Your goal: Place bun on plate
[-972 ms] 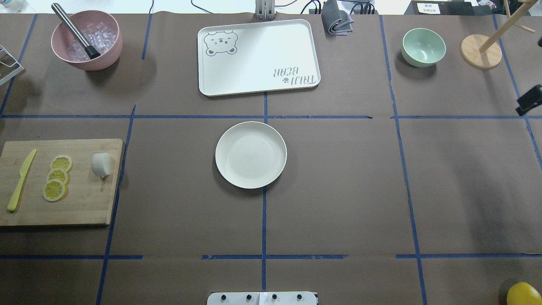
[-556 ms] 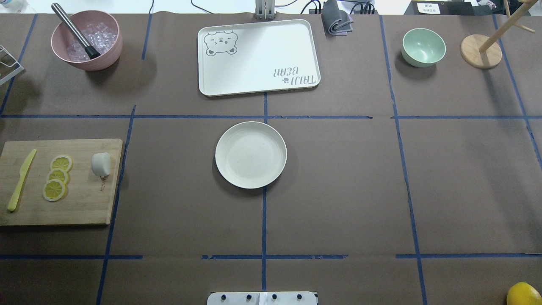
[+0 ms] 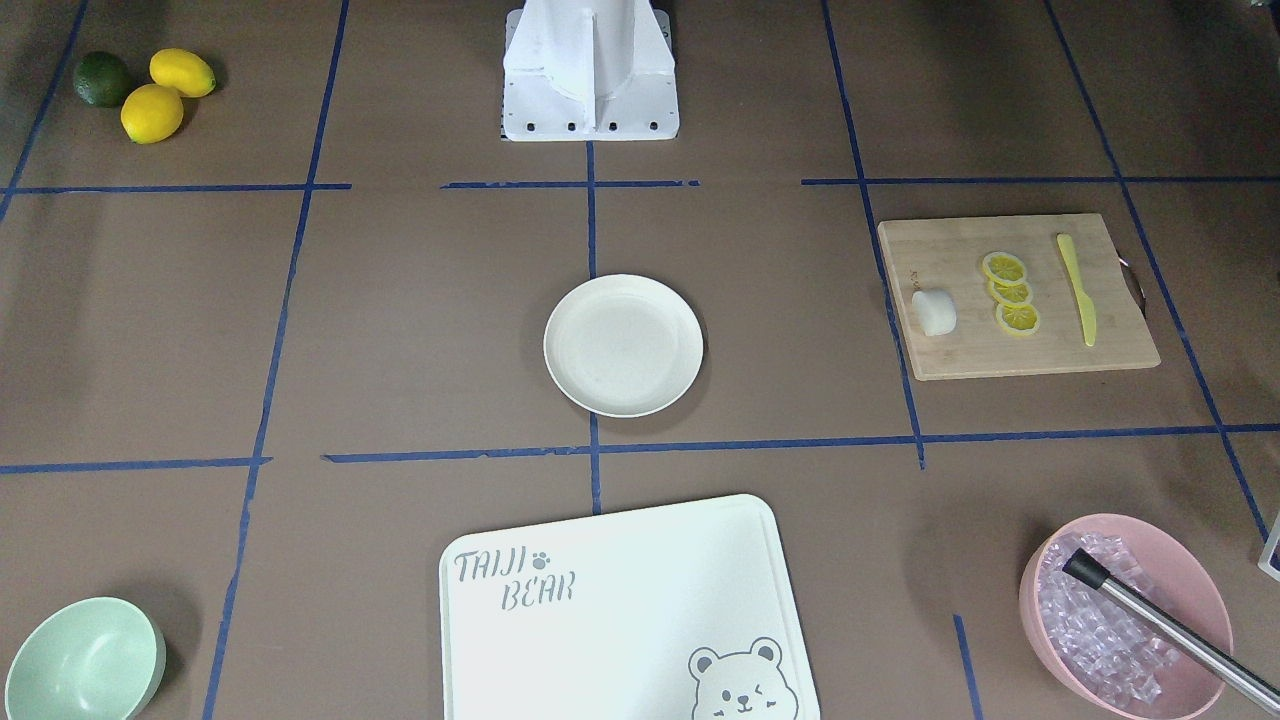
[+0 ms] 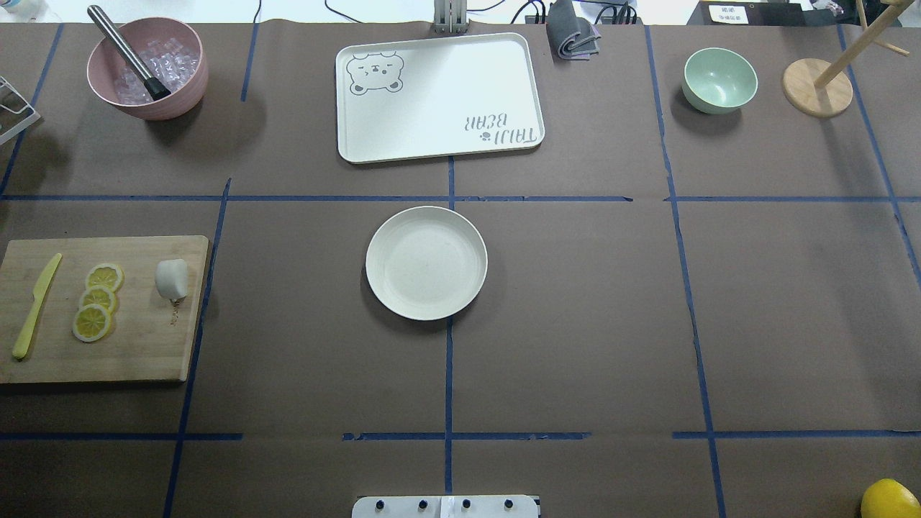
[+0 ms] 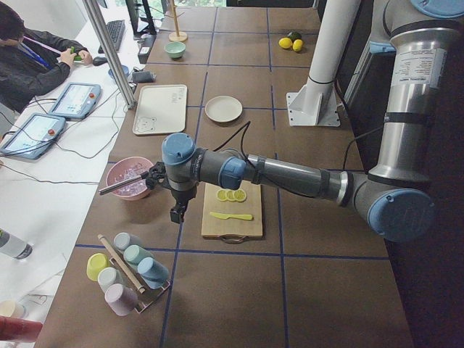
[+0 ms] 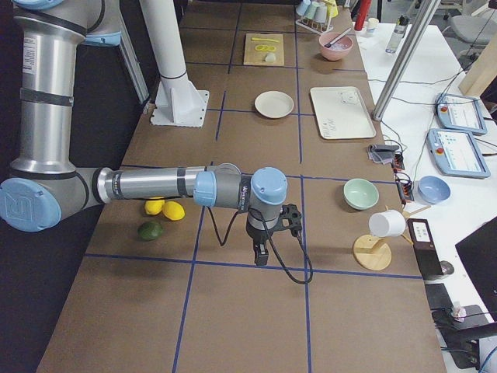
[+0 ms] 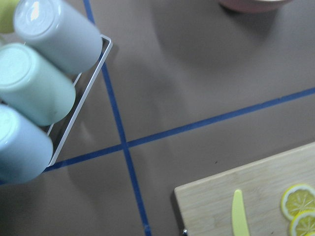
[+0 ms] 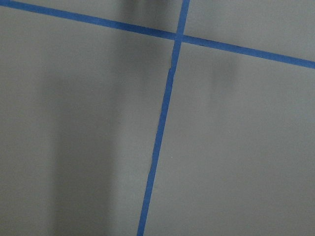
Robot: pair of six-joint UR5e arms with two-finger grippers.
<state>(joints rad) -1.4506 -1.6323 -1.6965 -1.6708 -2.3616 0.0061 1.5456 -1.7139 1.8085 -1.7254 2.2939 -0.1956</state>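
Black against the brown paper, the left pincer point(image 5: 177, 212) hangs pointing down over the surface point(image 4: 575, 324), just off the edge of the wooden cutting board point(image 4: 137, 345). It sits between the pink bowl point(image 5: 116, 190) of clear ice cubes and a rack of pastel cups point(image 5: 127, 272). It shows only in the side view from the robot's left, and I cannot tell from there whether it stands wide or narrow. Its wrist camera sees no fingers. That view takes in a crossing of blue tape point(image 7: 123, 145), three cups lying in their wire rack and one corner of the board.

The right pincer point(image 6: 262, 255) also points down, high above a blue tape line. It lies between the lemons and lime point(image 6: 161, 214) on one side and the mint green bowl point(image 6: 361, 193) on the other. How wide it stands cannot be told either, and its wrist camera shows only bare paper and tape.

The bun point(image 4: 172, 279) lies on the cutting board near the edge that faces the plate. Three overlapping lemon slices point(image 4: 98, 301) are just beside it, and a yellow knife point(image 4: 36, 306) lies beyond them. Nothing touches the bun. The plate point(image 4: 426, 262) sits at the middle of the surface over a tape line, well apart from the board and both pincers. Past the plate rests the white bear-print tray point(image 4: 439, 97).
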